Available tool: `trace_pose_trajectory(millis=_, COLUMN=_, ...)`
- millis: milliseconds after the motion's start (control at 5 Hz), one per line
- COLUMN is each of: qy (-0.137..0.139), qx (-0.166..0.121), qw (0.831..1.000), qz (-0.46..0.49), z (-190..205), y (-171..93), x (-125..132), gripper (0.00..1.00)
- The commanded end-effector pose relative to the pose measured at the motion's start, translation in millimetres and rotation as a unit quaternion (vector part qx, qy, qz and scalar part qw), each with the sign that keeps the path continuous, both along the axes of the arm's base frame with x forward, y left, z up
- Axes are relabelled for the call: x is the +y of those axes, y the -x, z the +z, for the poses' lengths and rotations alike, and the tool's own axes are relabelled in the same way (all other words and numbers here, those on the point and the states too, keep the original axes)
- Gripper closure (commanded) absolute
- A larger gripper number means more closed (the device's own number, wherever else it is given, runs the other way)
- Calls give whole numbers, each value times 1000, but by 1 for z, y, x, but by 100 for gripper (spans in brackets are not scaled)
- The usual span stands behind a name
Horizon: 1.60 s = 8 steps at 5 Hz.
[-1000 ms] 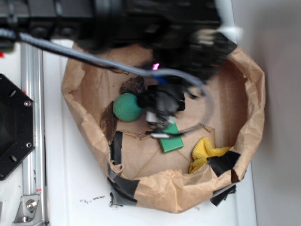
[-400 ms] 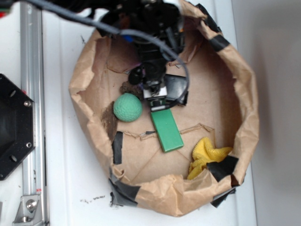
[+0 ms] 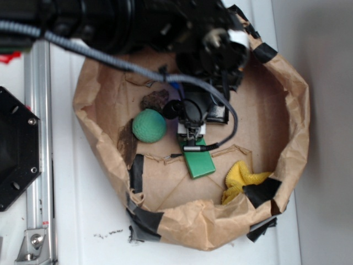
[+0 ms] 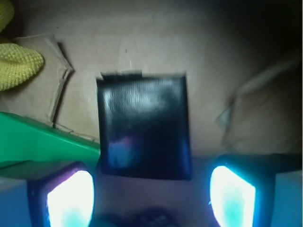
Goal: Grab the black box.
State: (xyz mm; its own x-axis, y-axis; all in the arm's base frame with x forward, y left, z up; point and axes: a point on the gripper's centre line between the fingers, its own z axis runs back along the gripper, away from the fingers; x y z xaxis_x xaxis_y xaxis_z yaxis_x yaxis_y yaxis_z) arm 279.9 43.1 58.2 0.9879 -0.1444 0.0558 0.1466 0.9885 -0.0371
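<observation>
fingers [image 4: 151, 189] higher than before, straddling black box [image 4: 143, 126]

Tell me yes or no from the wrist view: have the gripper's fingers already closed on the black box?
No. The black box lies on the cardboard between the two lit fingertips, which stand wide apart with open gaps on both sides.
</observation>
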Motion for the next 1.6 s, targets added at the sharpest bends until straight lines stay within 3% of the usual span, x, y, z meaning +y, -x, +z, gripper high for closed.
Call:
trace_pose_trajectory(millis=0, qy=-109, qx=-42, qw=992, qz=-47, z=27, y=-3, x=-3, gripper=0)
trace_pose_trajectory(millis=200, qy=-153, qx=-29, qw=987, qz=-38, z=13, y=-10, x=-10, gripper=0)
trace_pose_trajectory(millis=400, qy=-103, qx=-23, qw=994, qz=-28, z=-10, y=-18, x=-16, gripper=0)
trace_pose_trajectory(millis=800, qy=-24, qx=13, qw=998, qz=60, z=-39, y=-12, x=23, gripper=0)
trace_pose_trajectory(millis=1000, qy=-46, qx=24, qw=997, qz=57, z=-34, y=-9, x=32, gripper=0)
trace_pose_trajectory(millis=1200, qy=-67, qx=6, qw=997, qz=43, z=-14, y=-8, x=22, gripper=100)
trace_pose_trajectory(millis=1400, qy=-88, qx=-28, qw=996, qz=2, z=34, y=-14, x=-5, gripper=100)
